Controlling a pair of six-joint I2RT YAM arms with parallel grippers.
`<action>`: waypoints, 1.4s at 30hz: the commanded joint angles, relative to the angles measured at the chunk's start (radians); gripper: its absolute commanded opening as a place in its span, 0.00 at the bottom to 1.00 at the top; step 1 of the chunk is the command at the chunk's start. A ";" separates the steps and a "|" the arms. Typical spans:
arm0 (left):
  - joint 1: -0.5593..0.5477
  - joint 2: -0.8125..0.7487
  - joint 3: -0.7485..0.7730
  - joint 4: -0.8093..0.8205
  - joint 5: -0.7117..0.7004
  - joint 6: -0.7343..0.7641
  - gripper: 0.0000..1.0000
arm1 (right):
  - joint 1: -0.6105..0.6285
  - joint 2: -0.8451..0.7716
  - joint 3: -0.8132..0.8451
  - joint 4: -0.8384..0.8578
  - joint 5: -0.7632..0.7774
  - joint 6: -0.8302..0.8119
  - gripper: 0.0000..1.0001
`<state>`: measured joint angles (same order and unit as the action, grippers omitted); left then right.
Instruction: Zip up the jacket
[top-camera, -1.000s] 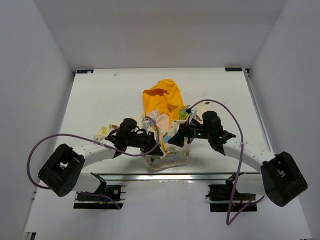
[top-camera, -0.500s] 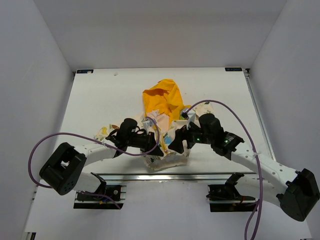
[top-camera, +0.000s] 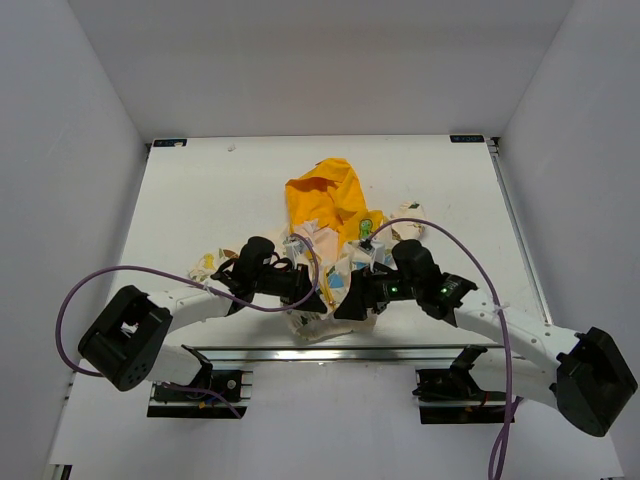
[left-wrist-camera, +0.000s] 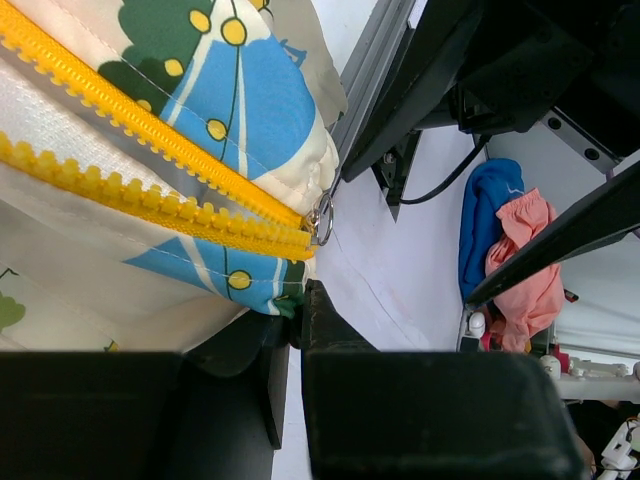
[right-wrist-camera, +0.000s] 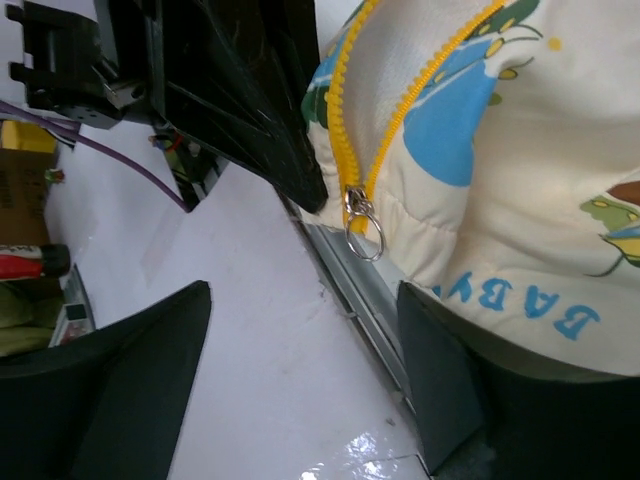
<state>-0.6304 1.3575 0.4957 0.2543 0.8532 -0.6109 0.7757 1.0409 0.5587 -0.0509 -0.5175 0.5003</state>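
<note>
The jacket (top-camera: 335, 318) lies mid-table, its yellow hood (top-camera: 325, 192) on the far side and its cream printed hem toward the arms. My left gripper (top-camera: 318, 297) is shut on the hem's bottom edge (left-wrist-camera: 262, 290), just below the yellow zipper (left-wrist-camera: 130, 190) and its silver ring pull (left-wrist-camera: 322, 218). From the right, my right gripper (top-camera: 352, 300) comes up beside it. In the right wrist view that gripper (right-wrist-camera: 303, 290) stands open with bare table between the fingers. The ring pull (right-wrist-camera: 362, 232) hangs just beyond them, and the right finger (right-wrist-camera: 440, 380) lies under the cream fabric (right-wrist-camera: 500, 180).
A metal rail (top-camera: 330, 352) runs along the table's near edge, right under the hem. The jacket's sleeves spread to the left (top-camera: 205, 265) and right (top-camera: 405, 210). Purple cables loop off both arms. Blue and pink cloth (left-wrist-camera: 500, 240) lies beyond the table.
My right arm has moved toward the near edge, bringing its open gripper to the hem by the zipper pull and uncovering the right sleeve. The left gripper has kept its hold.
</note>
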 joint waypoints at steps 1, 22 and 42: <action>-0.003 -0.038 -0.009 0.002 0.017 0.000 0.00 | 0.008 0.010 -0.006 0.100 -0.052 0.067 0.76; -0.003 -0.032 -0.003 0.007 0.029 -0.004 0.00 | 0.048 0.060 -0.031 0.138 0.073 0.135 0.70; -0.003 -0.040 -0.013 0.017 0.041 -0.006 0.00 | 0.073 0.093 -0.006 0.215 0.142 0.184 0.56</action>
<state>-0.6304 1.3510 0.4904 0.2485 0.8551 -0.6186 0.8402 1.1339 0.5243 0.1005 -0.4026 0.6662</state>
